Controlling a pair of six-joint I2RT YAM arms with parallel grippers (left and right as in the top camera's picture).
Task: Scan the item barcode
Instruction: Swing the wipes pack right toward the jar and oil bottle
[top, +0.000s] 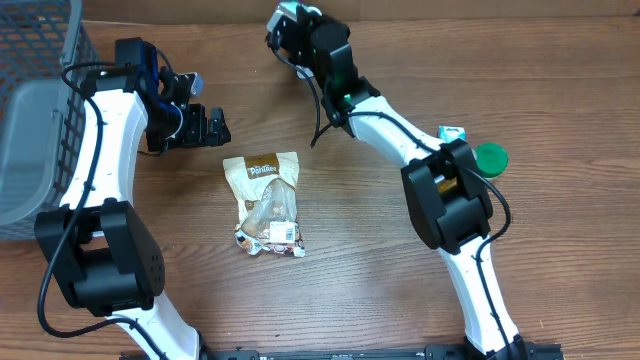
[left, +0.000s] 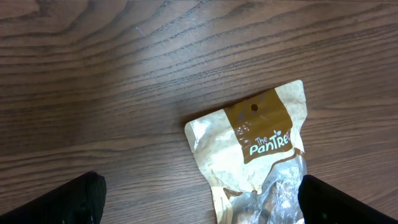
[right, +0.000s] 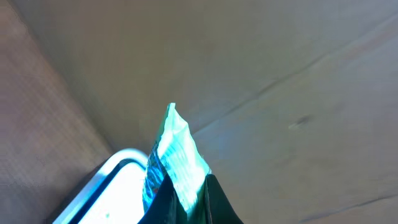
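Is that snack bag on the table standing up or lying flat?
Lying flat: the snack bag shows its whole printed face upward on the wooden table.

Overhead looks straight down, left wrist close over shared pouch (top: 268, 205), right wrist perhaps upward

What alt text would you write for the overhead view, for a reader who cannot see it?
A tan snack pouch lies flat on a wooden table between two robot arms. The open left gripper is close by its top-left corner; the right gripper is at the far edge.
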